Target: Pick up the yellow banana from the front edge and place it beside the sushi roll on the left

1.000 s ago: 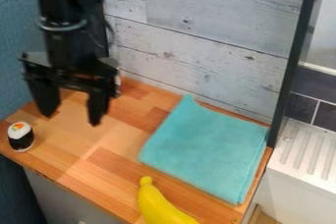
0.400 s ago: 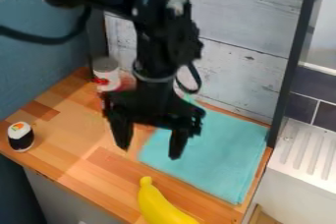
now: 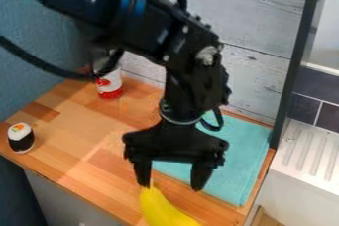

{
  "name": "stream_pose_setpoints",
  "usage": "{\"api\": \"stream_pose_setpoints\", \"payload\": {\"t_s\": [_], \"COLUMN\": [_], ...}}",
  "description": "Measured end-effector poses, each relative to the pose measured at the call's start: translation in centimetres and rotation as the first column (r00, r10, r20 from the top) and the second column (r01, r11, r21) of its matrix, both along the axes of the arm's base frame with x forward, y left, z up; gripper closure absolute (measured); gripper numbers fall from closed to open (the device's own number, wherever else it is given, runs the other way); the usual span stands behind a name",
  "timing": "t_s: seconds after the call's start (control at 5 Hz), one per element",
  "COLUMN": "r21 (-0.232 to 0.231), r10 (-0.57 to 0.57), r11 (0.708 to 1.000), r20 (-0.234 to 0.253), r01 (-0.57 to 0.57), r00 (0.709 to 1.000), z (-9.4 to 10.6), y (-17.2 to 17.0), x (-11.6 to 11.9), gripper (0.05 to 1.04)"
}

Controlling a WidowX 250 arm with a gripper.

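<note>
The black gripper (image 3: 170,179) hangs low over the front right part of the wooden counter, its two fingers open and wide apart with nothing held. Just below it lies a yellow banana (image 3: 162,210), its stem end beside the left fingertip; whether they touch I cannot tell. Behind and to the right of the gripper, a folded turquoise cloth (image 3: 240,155) lies flat, partly covered by the arm. At the counter's left edge stands a sushi piece (image 3: 21,138) with a black wrap and an orange top. A white and red can (image 3: 109,84) stands at the back, its upper part behind the arm.
The wooden counter (image 3: 73,136) meets a blue wall (image 3: 33,61) on the left and a pale plank wall (image 3: 258,79) behind. A dark upright post (image 3: 296,61) stands at the right, beside a white ridged drainer (image 3: 311,155).
The arm has swung right and forward, bringing the open gripper from the back left, past the cloth's left side, to the banana's stem end. The can has come into sight behind it.
</note>
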State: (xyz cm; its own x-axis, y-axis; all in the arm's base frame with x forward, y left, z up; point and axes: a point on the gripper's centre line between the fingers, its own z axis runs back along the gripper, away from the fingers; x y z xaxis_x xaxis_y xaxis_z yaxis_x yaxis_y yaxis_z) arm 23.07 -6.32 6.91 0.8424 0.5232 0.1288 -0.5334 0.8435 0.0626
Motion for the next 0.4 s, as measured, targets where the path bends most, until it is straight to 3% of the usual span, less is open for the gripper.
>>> {"api": "stream_pose_setpoints", "payload": {"t_s": [0.4], "r21": [0.011], "r10": [0.189], "r11": [0.982], "r20": [-0.041], "r01": [-0.189], "r00": [0.981], "z": [-1.44], "y": [-0.02], "x": [-1.16], "gripper": [0.081]}}
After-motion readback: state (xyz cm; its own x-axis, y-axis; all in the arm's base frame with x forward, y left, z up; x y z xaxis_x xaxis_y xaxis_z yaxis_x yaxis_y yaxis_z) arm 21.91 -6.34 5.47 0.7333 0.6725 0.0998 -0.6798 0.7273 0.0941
